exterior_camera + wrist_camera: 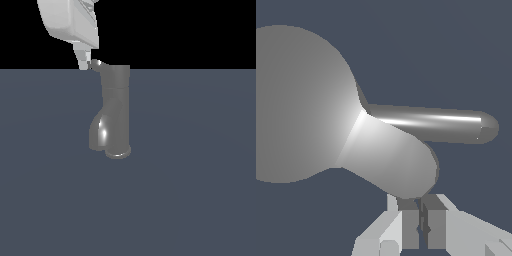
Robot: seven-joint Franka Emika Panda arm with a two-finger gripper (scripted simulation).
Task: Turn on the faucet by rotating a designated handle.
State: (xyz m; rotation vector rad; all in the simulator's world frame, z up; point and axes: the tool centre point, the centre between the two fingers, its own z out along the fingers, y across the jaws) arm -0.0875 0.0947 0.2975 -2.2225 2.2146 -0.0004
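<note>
Flat blue-grey floor under everything, black beyond. White arm descends from the upper part of the exterior view's left. Faucet stands upright near centre, base ring on the floor, glossy spout curving low toward the exterior view's left. Handle juts from the cap toward that same side, thin and short. Gripper sits just beside the handle's tip; fingers nearly together, only a thin slit between, gripping nothing. Handle's tip in wrist view meets the tips of the pads.
</note>
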